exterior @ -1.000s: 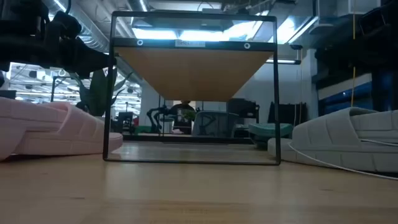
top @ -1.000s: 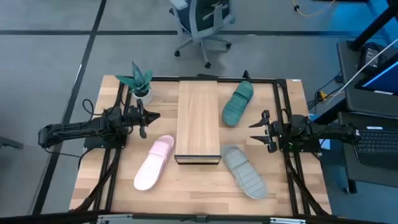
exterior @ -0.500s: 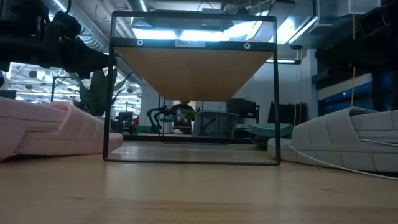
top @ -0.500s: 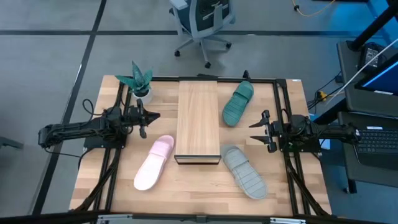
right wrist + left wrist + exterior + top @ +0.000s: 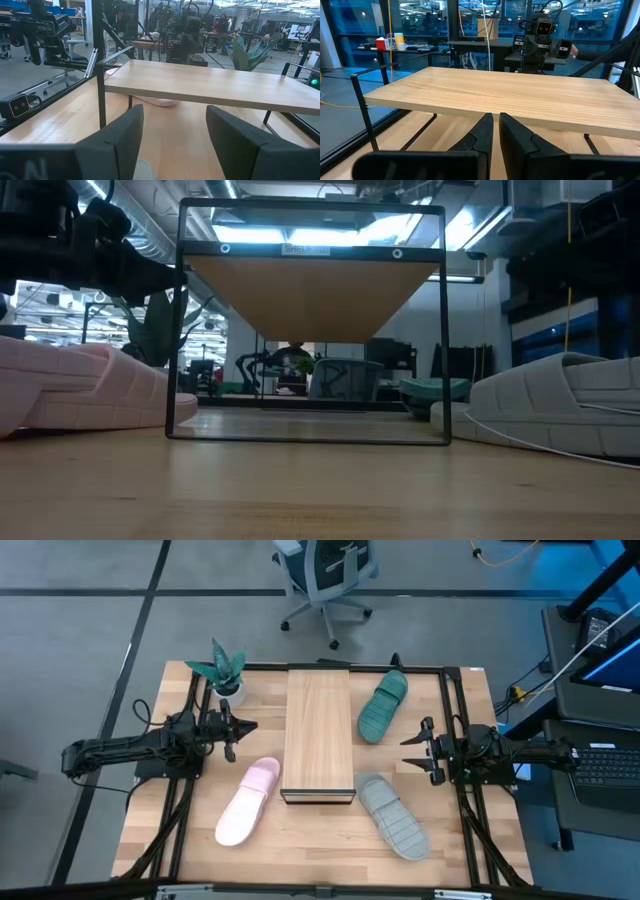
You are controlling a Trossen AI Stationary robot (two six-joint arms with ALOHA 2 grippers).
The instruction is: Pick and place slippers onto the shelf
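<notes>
The shelf (image 5: 319,735), a light-wood top on a thin black frame, stands on its frame legs at the table's middle. The pink slipper (image 5: 248,802) lies sole-down to its near left. The grey slipper (image 5: 394,816) lies to its near right, and the teal slipper (image 5: 382,708) to its far right. My left gripper (image 5: 245,727) hovers shut to the left of the shelf, pointing at it, with nothing between its fingers (image 5: 496,132). To the shelf's right, my right gripper (image 5: 408,752) hovers open and empty (image 5: 175,130), facing the shelf (image 5: 215,85).
A small potted plant (image 5: 224,670) stands at the table's far left corner. Black frame rails (image 5: 190,800) run along the table's left and right sides. An office chair (image 5: 325,575) stands on the floor beyond the far edge.
</notes>
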